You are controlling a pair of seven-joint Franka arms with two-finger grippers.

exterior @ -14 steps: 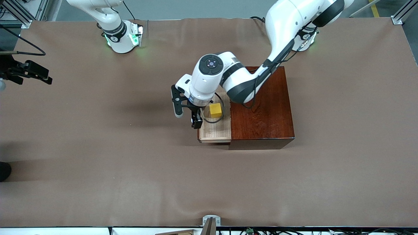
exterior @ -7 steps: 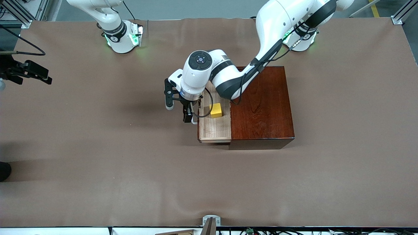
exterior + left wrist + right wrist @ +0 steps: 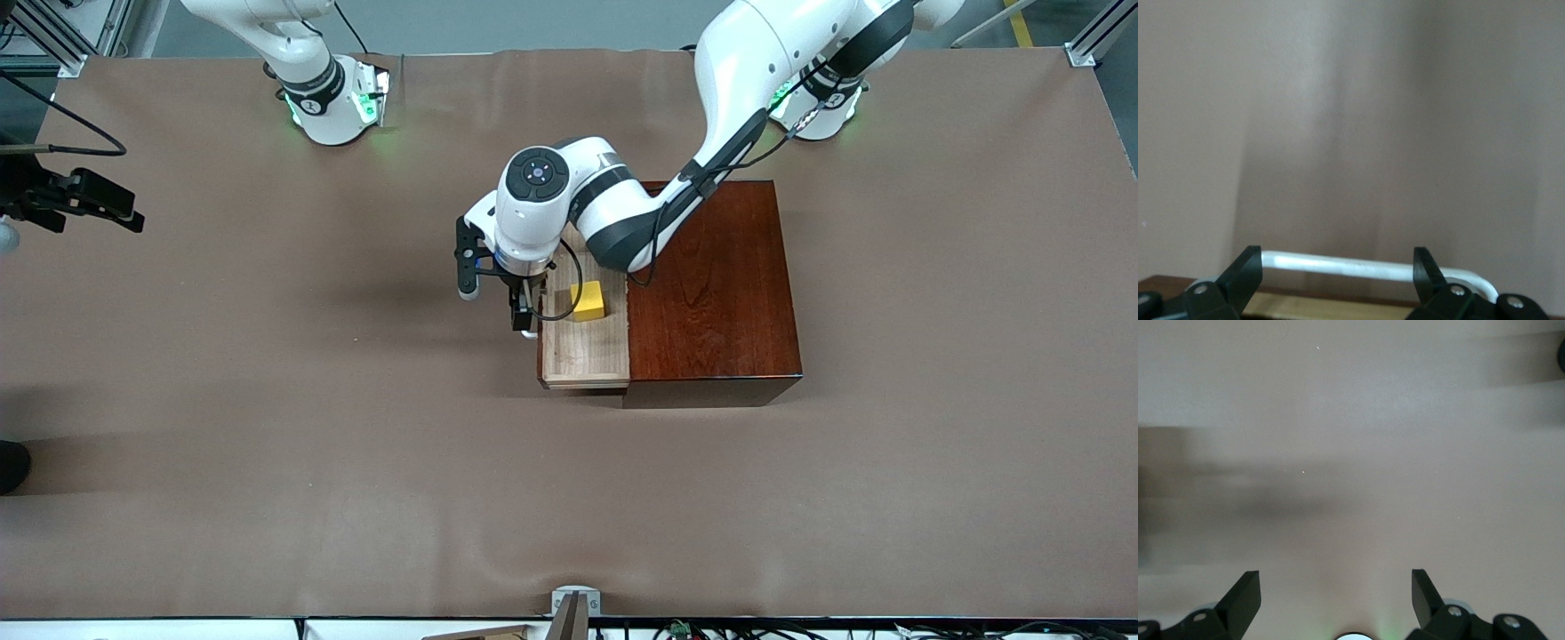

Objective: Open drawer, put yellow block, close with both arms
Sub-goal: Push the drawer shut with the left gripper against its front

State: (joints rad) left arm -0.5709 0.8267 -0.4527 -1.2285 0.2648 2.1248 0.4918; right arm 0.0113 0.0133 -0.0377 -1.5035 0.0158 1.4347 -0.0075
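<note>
Front view shows the drawer (image 3: 585,354) pulled out of the dark wooden box (image 3: 711,293) toward the right arm's end of the table, with the yellow block (image 3: 588,300) lying in its tray. Left gripper (image 3: 524,322) hangs at the drawer's front, and in the left wrist view its fingers (image 3: 1245,275) stand wide apart on either side of the white handle (image 3: 1358,268), gripping nothing. Right gripper (image 3: 1335,600) waits over bare table, its fingers fully spread and empty

Left end effector (image 3: 524,317) came down a little, now hanging at the drawer (image 3: 584,348) front by the handle (image 3: 1365,267).
</note>
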